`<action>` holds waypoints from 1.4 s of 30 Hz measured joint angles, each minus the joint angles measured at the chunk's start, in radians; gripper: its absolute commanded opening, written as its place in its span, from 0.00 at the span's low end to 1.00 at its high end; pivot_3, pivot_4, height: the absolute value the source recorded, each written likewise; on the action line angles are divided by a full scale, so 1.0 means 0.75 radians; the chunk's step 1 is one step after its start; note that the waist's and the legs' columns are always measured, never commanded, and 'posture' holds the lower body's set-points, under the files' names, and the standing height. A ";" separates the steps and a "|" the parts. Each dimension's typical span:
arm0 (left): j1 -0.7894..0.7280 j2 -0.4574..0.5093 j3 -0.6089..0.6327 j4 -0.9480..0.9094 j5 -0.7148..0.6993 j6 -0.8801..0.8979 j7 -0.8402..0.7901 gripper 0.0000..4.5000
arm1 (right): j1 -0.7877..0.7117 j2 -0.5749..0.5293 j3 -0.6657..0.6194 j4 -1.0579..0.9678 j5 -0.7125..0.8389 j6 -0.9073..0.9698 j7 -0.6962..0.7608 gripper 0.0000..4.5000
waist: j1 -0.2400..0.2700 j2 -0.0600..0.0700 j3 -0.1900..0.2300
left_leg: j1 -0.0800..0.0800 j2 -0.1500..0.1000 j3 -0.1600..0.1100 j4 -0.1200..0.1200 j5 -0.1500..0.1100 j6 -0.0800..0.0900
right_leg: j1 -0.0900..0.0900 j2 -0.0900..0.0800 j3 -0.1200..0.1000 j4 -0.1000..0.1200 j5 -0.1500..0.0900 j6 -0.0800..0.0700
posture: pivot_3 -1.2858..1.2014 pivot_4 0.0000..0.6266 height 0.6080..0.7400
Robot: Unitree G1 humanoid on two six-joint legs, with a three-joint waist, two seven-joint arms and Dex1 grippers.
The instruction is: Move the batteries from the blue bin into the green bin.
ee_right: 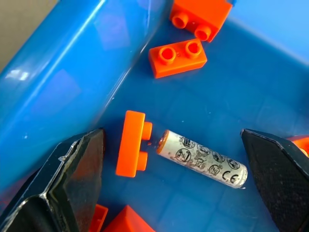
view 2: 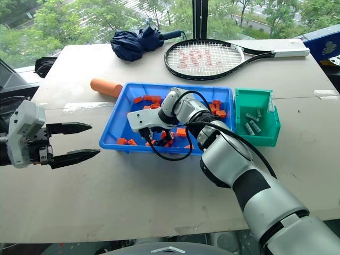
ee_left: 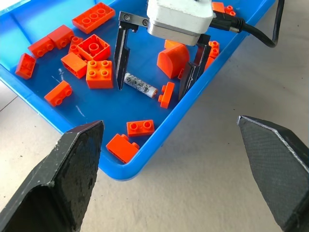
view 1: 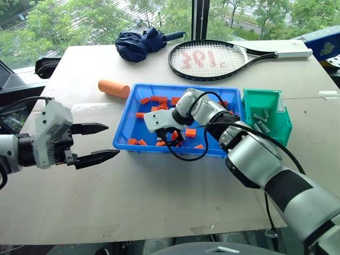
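Note:
The blue bin [view 1: 180,86] lies mid-table with orange bricks [view 1: 159,100] scattered in it. My right gripper [view 1: 169,139] reaches down into its near part, open. In the right wrist view one silver battery [ee_right: 203,158] lies on the blue floor between its fingers, untouched, with an orange brick [ee_right: 131,144] at its end. The left wrist view shows the same battery [ee_left: 141,85] between the right gripper's [ee_left: 150,92] tips. Several batteries [view 1: 260,121] lie in the green bin [view 1: 284,125] to the right of the blue bin. My left gripper [view 1: 111,140] hovers open and empty left of the blue bin.
An orange cylinder [view 1: 113,88] lies behind the blue bin's left corner. A tennis racket [view 1: 212,58] and a folded navy umbrella [view 1: 141,43] rest at the back of the table. Bare tabletop stretches in front of both bins.

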State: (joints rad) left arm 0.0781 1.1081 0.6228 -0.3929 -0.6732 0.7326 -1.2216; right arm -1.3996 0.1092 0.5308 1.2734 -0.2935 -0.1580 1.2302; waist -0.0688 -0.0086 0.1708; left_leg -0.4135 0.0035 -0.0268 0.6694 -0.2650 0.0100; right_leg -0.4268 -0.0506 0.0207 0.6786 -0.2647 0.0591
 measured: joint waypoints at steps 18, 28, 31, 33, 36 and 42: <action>-0.028 0.003 -0.017 0.070 0.015 -0.086 -0.026 1.00 | -0.015 -0.019 -0.072 0.025 -0.059 0.061 -0.048 0.82 | 0.000 0.000 0.000 | 0.000 0.000 0.000 0.000 0.000 -0.001 | -0.001 -0.001 0.000 0.000 0.000 -0.001 | 0.52 0.24 1.00; -0.076 0.017 -0.062 0.108 0.031 -0.124 -0.036 1.00 | -0.026 -0.059 -0.104 0.026 -0.072 0.057 -0.004 0.82 | -0.001 0.000 0.000 | -0.002 0.000 0.001 0.000 0.000 -0.001 | -0.003 -0.001 0.000 0.001 0.000 -0.001 | 0.52 0.24 1.00; -0.076 0.017 -0.063 0.108 0.031 -0.124 -0.036 1.00 | -0.048 -0.077 -0.105 0.026 -0.072 0.056 0.027 0.82 | -0.001 0.000 0.000 | -0.003 0.000 0.001 0.000 0.000 -0.001 | -0.003 -0.001 0.000 0.001 0.000 -0.001 | 0.52 0.24 1.00; -0.076 0.017 -0.063 0.108 0.032 -0.125 -0.036 1.00 | -0.106 -0.096 -0.146 0.025 -0.051 0.059 0.076 0.82 | -0.002 0.000 0.000 | -0.002 0.000 0.001 -0.001 0.000 -0.001 | -0.004 0.000 0.000 0.001 0.000 -0.001 | 0.52 0.24 1.00; -0.056 0.017 -0.063 0.107 0.032 -0.125 -0.037 1.00 | -0.162 -0.075 -0.208 0.024 -0.015 0.059 0.028 0.82 | -0.005 0.000 0.000 | -0.002 0.001 0.001 -0.002 0.000 -0.001 | -0.005 0.000 0.001 0.001 0.000 -0.001 | 0.52 0.24 1.00; -0.036 0.016 -0.057 0.096 0.031 -0.122 -0.028 1.00 | -0.102 -0.023 -0.147 0.025 -0.091 -0.102 -0.113 0.82 | -0.003 0.000 0.000 | -0.003 0.000 0.001 -0.002 0.000 -0.001 | -0.005 -0.002 0.000 0.001 0.000 -0.001 | 0.52 0.24 1.00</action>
State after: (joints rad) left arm 0.0514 1.1204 0.5798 -0.3208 -0.6497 0.6415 -1.2425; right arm -1.4761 0.0917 0.4204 1.2924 -0.3616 -0.2342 1.1455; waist -0.0708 -0.0086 0.1709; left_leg -0.4158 0.0036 -0.0258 0.6683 -0.2647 0.0095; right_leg -0.4304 -0.0519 0.0210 0.6794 -0.2645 0.0582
